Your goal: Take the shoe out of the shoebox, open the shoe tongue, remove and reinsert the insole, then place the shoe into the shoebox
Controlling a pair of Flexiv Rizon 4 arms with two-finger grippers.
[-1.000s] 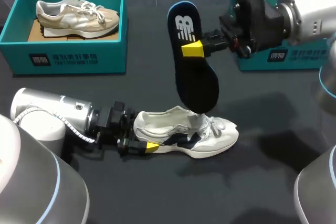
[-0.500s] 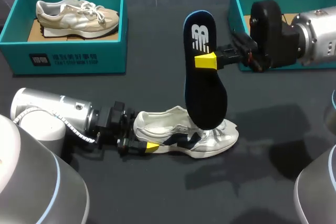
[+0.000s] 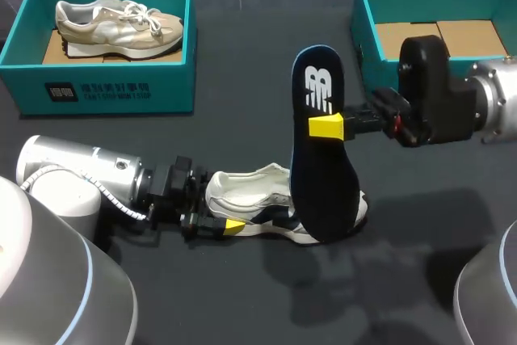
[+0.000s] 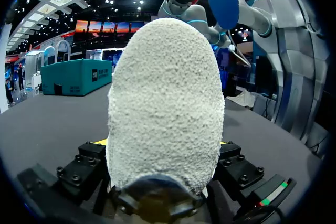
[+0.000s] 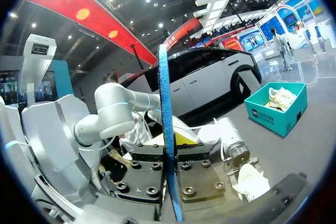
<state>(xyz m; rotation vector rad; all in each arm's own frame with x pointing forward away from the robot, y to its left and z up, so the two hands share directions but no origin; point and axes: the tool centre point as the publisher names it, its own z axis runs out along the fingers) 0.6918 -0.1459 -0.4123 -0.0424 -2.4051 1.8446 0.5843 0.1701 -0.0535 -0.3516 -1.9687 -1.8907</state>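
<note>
On the desk (image 3: 242,296), the left box (image 3: 105,86) holds a beige shoe (image 3: 117,22). Nearer, the left pincer (image 3: 212,214) pinches the heel of the white shoe (image 3: 250,187), which rests on its sole. The right pincer (image 3: 327,127) pinches the insole (image 3: 323,183), held upright over the shoe's toe. The right box (image 3: 367,38) stands behind.

1. The desk (image 3: 242,296) I work at is the one piece of furniture here; its top is dark, close to black, plain and matte;
2. In the head view it spreads across from my left side to my right;
3. The light on it is soft; blurred, darker shadows lie on the top around the middle and toward my right;
4. From my left wrist the desk (image 4: 42,124) reads as smooth grey, evenly lit; from my right wrist the desk (image 5: 315,145) is grey too, and paler.
</note>
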